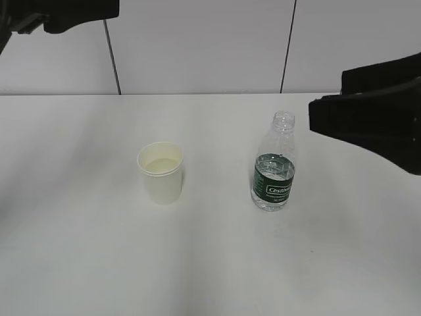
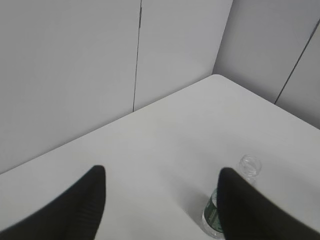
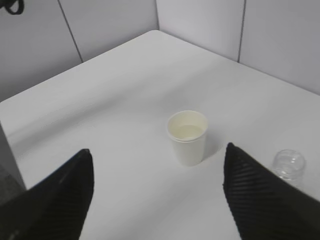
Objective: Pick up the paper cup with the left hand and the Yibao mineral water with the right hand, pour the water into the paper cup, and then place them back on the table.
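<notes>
My left hand (image 2: 160, 205): fingers apart, holding nothing, raised at the far left.
Paper cup (image 1: 160, 172): upright on the table (image 1: 79, 250), left of centre, with liquid in it. I judge it light and easily crushed, so I'd grip its side wall gently, below the rolled rim.
Yibao mineral water (image 1: 273, 164): upright, uncapped, right of the cup and well apart from it. Ribbed plastic, thin and springy; the label band looks the firmest hold.
My right hand (image 3: 157, 192): fingers apart, empty, above the right side.
</notes>
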